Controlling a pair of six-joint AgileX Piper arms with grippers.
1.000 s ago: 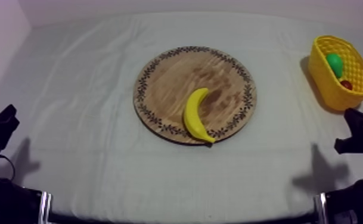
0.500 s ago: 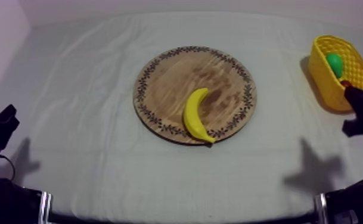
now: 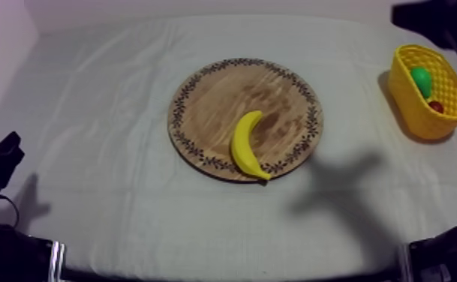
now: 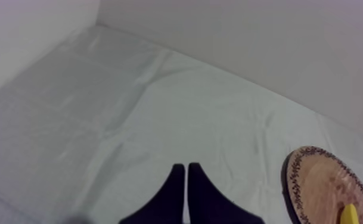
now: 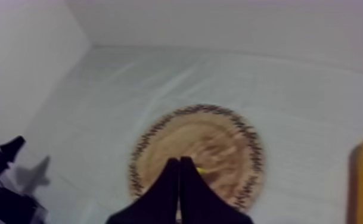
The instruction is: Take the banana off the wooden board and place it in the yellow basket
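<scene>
Nearest first. My left gripper point(image 4: 186, 168) sits low at the near left edge of the cloth point(image 3: 111, 195), with its fingers pressed together on nothing. It is well apart from the round wooden board point(image 3: 227, 94), which in its wrist view lies off to the right across bare cloth.

Next out is the banana point(image 3: 243, 146) — it lies flat on the near right part of the board. One end is at the patterned rim on the near side and the other points toward the board's middle. Its long axis runs roughly near-to-far, and the curve bulges toward my left arm's side.

My right gripper point(image 5: 179, 162) is likewise pressed together and holds nothing. It hangs high over the table and points at the board. In its wrist view a sliver of banana peeks out just beside its tips, so the fruit lies below and ahead of that claw.

Farthest, at the right edge, stands the yellow basket point(image 3: 410, 105), with a green fruit point(image 3: 422, 79) and a small red fruit point(image 3: 436, 106) inside.

Judgement: the right arm is nearer to both banana and basket — it needs to spread its fingers, descend, and close across the banana's short width, crosswise to that axis.
</scene>
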